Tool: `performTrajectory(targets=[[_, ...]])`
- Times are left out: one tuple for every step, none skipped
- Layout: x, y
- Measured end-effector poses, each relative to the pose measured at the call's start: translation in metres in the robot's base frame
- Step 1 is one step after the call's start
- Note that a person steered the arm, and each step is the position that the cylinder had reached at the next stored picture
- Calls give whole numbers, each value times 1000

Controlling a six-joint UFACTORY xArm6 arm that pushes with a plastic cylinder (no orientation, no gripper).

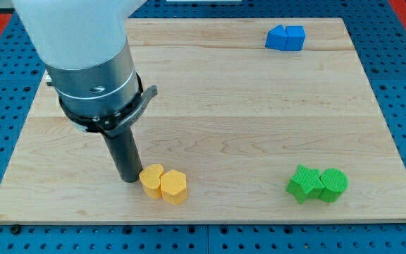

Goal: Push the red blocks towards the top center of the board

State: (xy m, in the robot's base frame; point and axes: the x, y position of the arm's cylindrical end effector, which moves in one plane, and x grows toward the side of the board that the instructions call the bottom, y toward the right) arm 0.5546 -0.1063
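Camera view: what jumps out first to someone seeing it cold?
The big white and silver arm at the view's upper left dominates, its dark rod coming down so my tip sits right against the left side of the two yellow blocks near the bottom edge. Next come the blue blocks at the top right and the green blocks at the bottom right of the wooden board. No red blocks show.

1 raised view, angled down, close over the whole wooden board (259, 127)

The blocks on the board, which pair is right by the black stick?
The yellow blocks. My tip sits just at their left edge, while the green blocks and blue blocks lie far off toward the view's right.
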Motion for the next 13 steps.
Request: performTrajectory(targets=[[0, 0], [0, -2], [2, -21], [-22, -43], [-52, -95], [-89, -145], [-176, -172], [-240, -189], [-267, -198], [-302, -199], [-333, -190], [-328, -176], [-328, -141]])
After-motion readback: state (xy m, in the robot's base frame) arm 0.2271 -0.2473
